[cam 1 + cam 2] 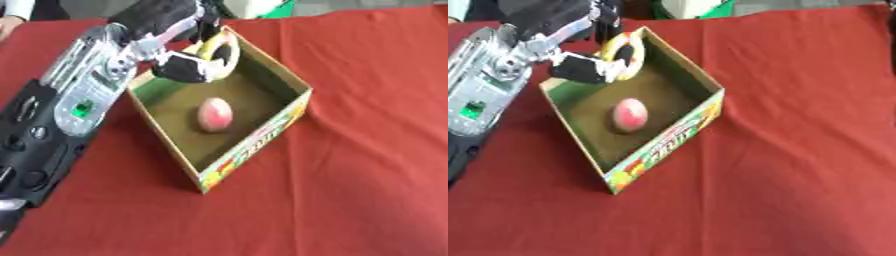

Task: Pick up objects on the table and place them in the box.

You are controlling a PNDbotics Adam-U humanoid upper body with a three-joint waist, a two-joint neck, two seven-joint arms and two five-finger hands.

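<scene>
An open cardboard box (262, 135) with a printed colourful front wall sits on the red cloth. A pink-red round fruit (215, 114) lies on its brown floor. My left arm comes in from the left, and my left hand (188, 66) hangs over the box's back corner. Its fingers curl round a yellow and white ring-shaped object (625, 54), held well above the box floor. A sliver of my right hand shows at the right edge of my right eye's view.
The red tablecloth (367, 150) spreads to the right of and in front of the box. A green and white object (278, 9) lies at the far edge. A person's sleeve and hand (10, 20) show at the top left corner.
</scene>
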